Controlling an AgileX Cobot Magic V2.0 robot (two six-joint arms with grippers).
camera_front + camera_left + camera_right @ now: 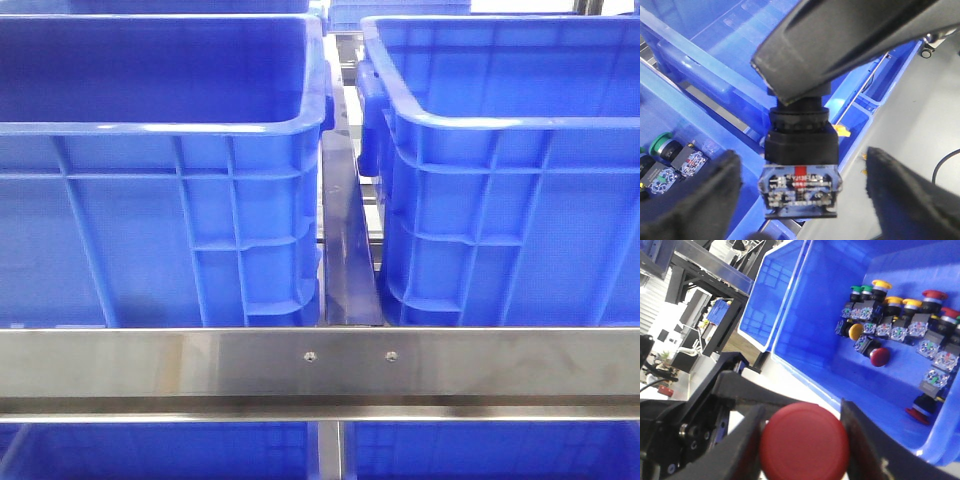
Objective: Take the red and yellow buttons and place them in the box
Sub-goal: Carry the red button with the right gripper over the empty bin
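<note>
A red button (805,444) sits cap-first between the fingers of my right gripper (804,440), which is shut on it. In the left wrist view the same button's black body and clear contact block (800,186) hang below a dark right finger (840,45). My left gripper (802,172) is open, its two fingertips standing wide on either side of the block without touching it. A blue crate (805,330) holds several buttons, among them yellow-capped (856,331) and red-capped (880,356) ones. Neither gripper shows in the front view. I cannot tell which crate is the box.
Two large blue crates (160,230) (500,230) stand side by side behind a steel rail (320,360) with a narrow gap between them. Green-capped buttons (660,142) lie in a crate beneath the left wrist. Grey floor (920,150) and dark arm hardware (685,440) lie beside the crates.
</note>
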